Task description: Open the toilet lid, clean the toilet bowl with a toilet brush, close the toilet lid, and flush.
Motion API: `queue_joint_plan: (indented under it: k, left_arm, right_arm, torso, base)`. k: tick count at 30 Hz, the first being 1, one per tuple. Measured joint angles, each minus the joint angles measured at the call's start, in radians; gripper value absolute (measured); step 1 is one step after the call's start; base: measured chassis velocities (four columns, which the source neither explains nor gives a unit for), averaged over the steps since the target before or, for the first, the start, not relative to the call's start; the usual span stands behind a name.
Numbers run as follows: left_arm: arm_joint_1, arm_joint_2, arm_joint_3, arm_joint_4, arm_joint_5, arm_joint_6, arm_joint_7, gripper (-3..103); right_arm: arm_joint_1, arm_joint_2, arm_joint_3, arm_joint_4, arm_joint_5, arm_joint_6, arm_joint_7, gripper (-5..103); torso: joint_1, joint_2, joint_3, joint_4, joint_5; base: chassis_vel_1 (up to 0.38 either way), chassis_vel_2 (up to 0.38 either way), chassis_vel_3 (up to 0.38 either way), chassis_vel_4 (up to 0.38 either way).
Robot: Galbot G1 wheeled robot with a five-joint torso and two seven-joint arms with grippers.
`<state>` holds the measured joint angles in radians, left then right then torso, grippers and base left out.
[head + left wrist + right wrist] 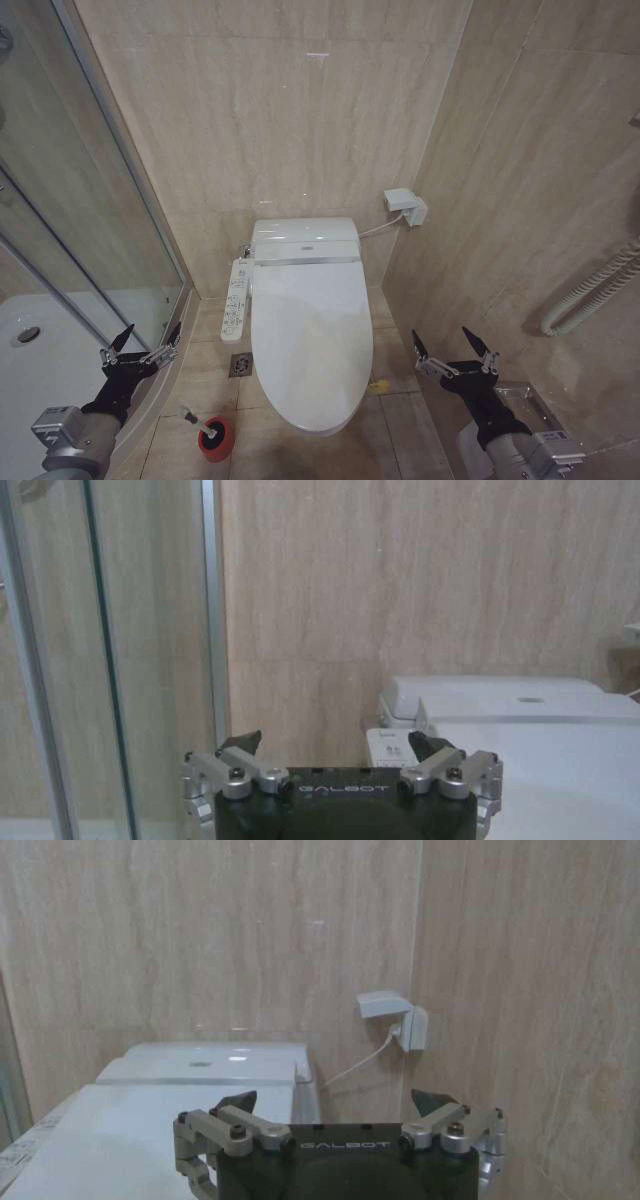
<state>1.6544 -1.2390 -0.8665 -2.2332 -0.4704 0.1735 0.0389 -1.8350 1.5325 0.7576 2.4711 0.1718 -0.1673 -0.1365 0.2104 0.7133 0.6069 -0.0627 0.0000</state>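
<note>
Your left gripper [145, 340] hangs with fingers spread and empty, low beside the glass shower door [90, 230]. Your right gripper [455, 345] is likewise spread wide and empty, near the right wall. Between them you see the toilet lid [312, 340] lying shut over the toilet bowl [325, 425]. The toilet brush [195, 417] leans in its red holder [216, 440] on the floor, just left of the bowl's front.

Glossy white plastic toilet lid [312, 335], smooth beige stone-look wall tiles [280, 110], probably ceramic
</note>
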Motion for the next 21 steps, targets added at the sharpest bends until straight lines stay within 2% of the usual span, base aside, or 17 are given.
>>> queue_joint_plan:
  k: [3,5,7,8,10,11,12,13,15,16,18,19,20,21]
  left_arm:
    - [-0.014,0.012,0.0,0.026,-0.004,-0.017,0.008,99]
    - [-0.054,0.048,0.004,0.106,-0.014,-0.073,0.035,99]
    - [-0.065,0.058,0.005,0.128,-0.017,-0.089,0.041,98]
    - [-0.094,0.084,0.007,0.181,-0.023,-0.122,0.055,98]
    - [-0.133,0.106,0.018,0.225,-0.03,-0.13,0.057,98]
    - [-0.133,0.106,0.018,0.225,-0.03,-0.13,0.057,98]
    - [-0.173,0.13,0.027,0.263,-0.037,-0.143,0.06,98]
    - [-0.204,0.149,0.036,0.294,-0.042,-0.154,0.063,96]
    - [-0.221,0.16,0.045,0.313,-0.051,-0.157,0.063,96]
    - [-0.243,0.174,0.06,0.339,-0.067,-0.152,0.06,96]
    - [-0.285,0.19,0.085,0.375,-0.089,-0.145,0.055,96]
    - [-0.296,0.191,0.093,0.386,-0.097,-0.144,0.055,96]
    - [-0.296,0.191,0.093,0.386,-0.097,-0.144,0.055,96]
    - [-0.299,0.191,0.097,0.389,-0.1,-0.143,0.056,82]
  right_arm:
    - [0.0,0.0,0.0,0.0,0.0,0.0,0.0,100]
    - [0.0,0.0,0.0,0.0,0.0,0.0,0.0,100]
    - [0.0,0.0,0.0,0.0,0.0,0.0,0.0,100]
    - [0.0,0.0,0.0,0.0,0.0,0.0,0.0,100]
    - [0.0,0.0,0.0,0.0,0.0,0.0,0.0,100]
    - [0.0,0.0,0.0,0.0,0.0,0.0,0.0,100]
    - [0.0,0.0,0.0,0.0,0.0,0.0,0.0,100]
    - [0.0,0.0,0.0,0.0,0.0,0.0,0.0,100]
    - [0.0,0.0,0.0,0.0,0.0,0.0,0.001,100]
    - [0.0,0.0,0.0,0.0,0.0,0.0,0.0,100]
    - [0.0,0.0,0.0,0.0,0.0,0.0,0.0,100]
    - [0.0,0.0,0.0,0.0,0.0,0.0,0.0,100]
    - [0.0,0.0,0.0,0.0,0.0,0.0,0.0,100]
    - [0.0,0.0,0.0,0.0,0.0,0.0,0.0,100]
  torso:
    - [0.0,0.0,0.0,0.0003,0.0]
    - [0.0,0.0,0.0,-0.0001,-0.0002]
    - [0.0,0.0,0.0,-0.0003,-0.0002]
    - [0.0,0.0,0.0,-0.0008,-0.0001]
    - [0.0,0.0,0.0,0.0015,0.0]
    - [0.0,0.0,0.0,0.0015,0.0]
    - [0.0,0.0,0.0,-0.0004,0.0003]
    - [0.0,0.0,0.0,-0.001,-0.0004]
    - [0.0,0.0,0.0,-0.0003,0.0]
    - [0.0,0.0,0.0,0.0008,0.0005]
    - [0.0,0.0,0.0,-0.0011,-0.0007]
    - [0.0,0.0,0.0,0.0002,0.0001]
    - [0.0,0.0,0.0,0.0002,0.0001]
    - [0.0,0.0,0.0,-0.0001,0.0004]
  base:
    - [0.0,0.0,0.0,0.0]
    - [0.0,0.0,0.0,0.0]
    - [0.0,0.0,0.0,0.0]
    - [0.0,0.0,0.0,0.0]
    - [0.0,0.0,0.0,0.0]
    - [0.0,0.0,0.0,0.0]
    - [0.0,0.0,0.0,0.0]
    - [0.0,0.0,0.0,0.0]
    - [0.0,0.0,0.0,0.0]
    - [0.0,0.0,0.0,0.0]
    - [0.0,0.0,0.0,0.0]
    - [0.0,0.0,0.0,0.0]
    - [0.0,0.0,0.0,0.0]
    - [0.0,0.0,0.0,0.0]
